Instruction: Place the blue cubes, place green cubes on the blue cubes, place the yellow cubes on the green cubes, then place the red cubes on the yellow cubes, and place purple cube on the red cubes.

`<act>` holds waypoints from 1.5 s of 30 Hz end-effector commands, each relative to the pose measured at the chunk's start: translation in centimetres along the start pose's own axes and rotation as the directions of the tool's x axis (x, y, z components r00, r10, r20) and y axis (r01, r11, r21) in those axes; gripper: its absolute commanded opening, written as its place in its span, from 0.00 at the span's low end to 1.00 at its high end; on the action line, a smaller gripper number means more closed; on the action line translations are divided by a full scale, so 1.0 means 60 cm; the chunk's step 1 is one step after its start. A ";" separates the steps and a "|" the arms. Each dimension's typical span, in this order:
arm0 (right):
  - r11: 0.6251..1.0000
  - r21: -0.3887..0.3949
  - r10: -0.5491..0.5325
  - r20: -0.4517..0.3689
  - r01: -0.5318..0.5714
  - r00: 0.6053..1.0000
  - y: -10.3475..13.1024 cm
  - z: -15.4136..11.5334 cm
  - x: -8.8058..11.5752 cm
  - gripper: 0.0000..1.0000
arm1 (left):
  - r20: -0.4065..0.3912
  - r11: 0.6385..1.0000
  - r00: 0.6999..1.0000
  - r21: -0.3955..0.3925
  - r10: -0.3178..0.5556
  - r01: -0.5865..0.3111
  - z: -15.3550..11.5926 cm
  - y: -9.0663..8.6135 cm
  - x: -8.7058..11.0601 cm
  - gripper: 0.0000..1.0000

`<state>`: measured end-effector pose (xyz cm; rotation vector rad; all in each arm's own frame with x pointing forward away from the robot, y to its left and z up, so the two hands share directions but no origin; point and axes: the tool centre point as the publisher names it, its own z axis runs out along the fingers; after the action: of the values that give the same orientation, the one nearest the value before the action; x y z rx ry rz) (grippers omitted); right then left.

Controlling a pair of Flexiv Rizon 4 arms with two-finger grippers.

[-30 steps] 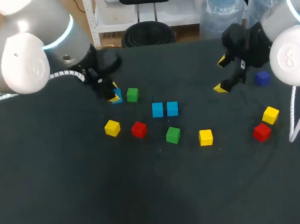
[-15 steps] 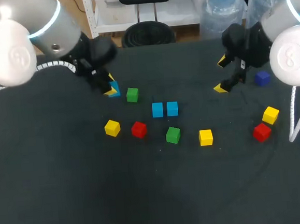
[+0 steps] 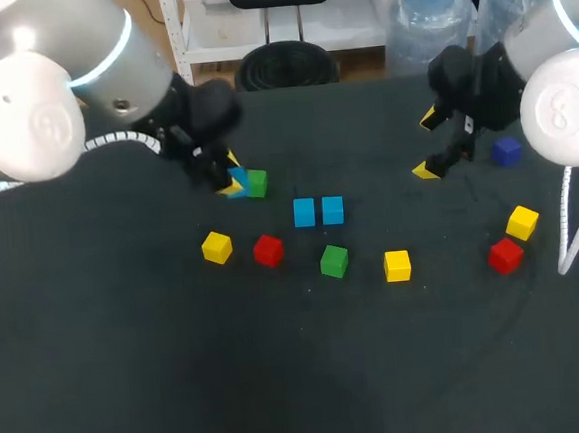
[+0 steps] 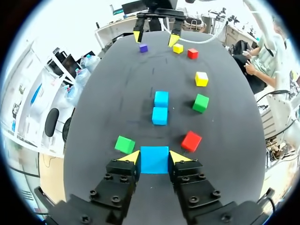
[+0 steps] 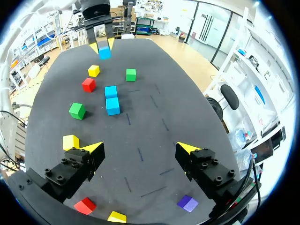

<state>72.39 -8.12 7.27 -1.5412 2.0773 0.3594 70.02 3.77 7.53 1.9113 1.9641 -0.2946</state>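
A: Left gripper [image 4: 154,158] is clamped on a blue cube [image 4: 154,162], one finger on each of two opposite faces, over the far-left part of the table [image 3: 103,392]. Right gripper [image 5: 139,147] is spread wide with nothing in it, near the far-right corner.
B: How will the cube handle?
A: My guess is light, rigid and flat-sided. The finish looks smooth, so maybe slightly slick. Nothing to break. Parallel faces are the right place to hold, and it sits square between the tips.
B: Neighbours?
A: Green cube [image 4: 124,144] is on the table, well below the fingers, and won't get nudged for now. Two other blue cubes [image 3: 304,212] sit side by side near the table's middle, probably the base row this one joins.
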 end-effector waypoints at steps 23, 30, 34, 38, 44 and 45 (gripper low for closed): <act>1.000 -0.003 -0.001 0.002 0.001 1.000 -0.002 0.001 0.000 1.00 | 0.075 0.998 0.996 0.043 -0.054 0.051 0.005 -0.027 -0.022 0.00; 1.000 -0.003 -0.001 0.002 0.001 1.000 -0.002 0.001 0.000 1.00 | 0.082 0.998 0.995 0.041 -0.052 0.049 0.004 -0.026 -0.020 0.00; 1.000 -0.003 -0.001 0.002 0.001 1.000 -0.002 0.001 0.000 1.00 | 0.082 0.998 0.995 0.041 -0.052 0.049 0.004 -0.026 -0.020 0.00; 1.000 -0.003 -0.001 0.002 0.001 1.000 -0.002 0.001 0.000 1.00 | 0.082 0.998 0.995 0.041 -0.052 0.049 0.004 -0.026 -0.020 0.00; 1.000 -0.003 -0.001 0.002 0.001 1.000 -0.002 0.001 0.000 1.00 | 0.082 0.998 0.995 0.041 -0.052 0.049 0.004 -0.026 -0.020 0.00; 1.000 -0.003 -0.001 0.002 0.001 1.000 -0.002 0.001 0.000 1.00 | 0.082 0.998 0.995 0.041 -0.052 0.049 0.004 -0.026 -0.020 0.00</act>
<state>72.39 -8.12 7.27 -1.5412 2.0774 0.3594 68.54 2.38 7.61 1.8444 1.9711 -0.4220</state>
